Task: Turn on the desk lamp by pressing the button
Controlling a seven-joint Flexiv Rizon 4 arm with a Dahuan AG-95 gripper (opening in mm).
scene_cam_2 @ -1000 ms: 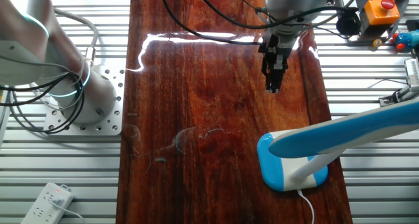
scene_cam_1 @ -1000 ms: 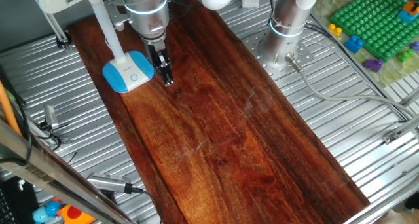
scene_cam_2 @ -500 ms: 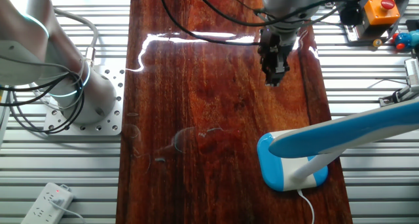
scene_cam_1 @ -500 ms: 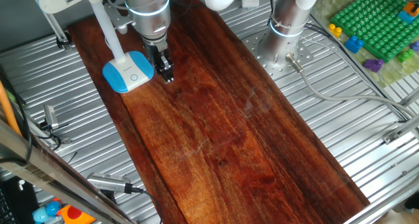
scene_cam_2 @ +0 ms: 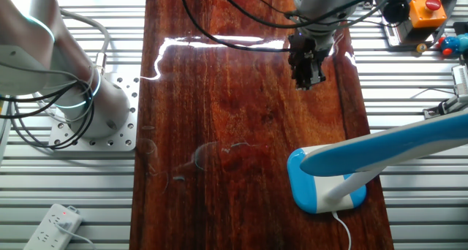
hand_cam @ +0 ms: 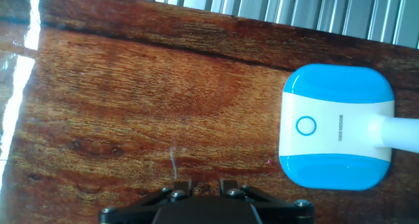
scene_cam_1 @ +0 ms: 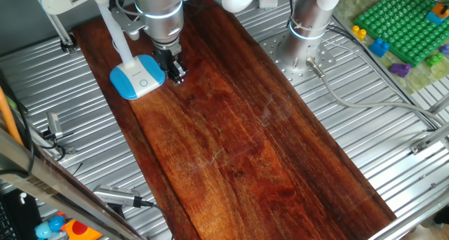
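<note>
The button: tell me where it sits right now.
The button sits on the white top of the desk lamp base, beside the gripper, toward the wooden board's edge.

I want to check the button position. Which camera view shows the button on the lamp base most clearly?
The hand view: the button appears as a clear ring on the base's white top, unobstructed. One fixed view shows it only as a tiny ring. In the other fixed view the lamp head covers that part of the base.

In the hand view, small dark lettering runs vertically on the white top face of the desk lamp [hand_cam: 337, 127] base, right of the button [hand_cam: 306, 126], right of frame; too small to read surely. No other text is legible.
</note>
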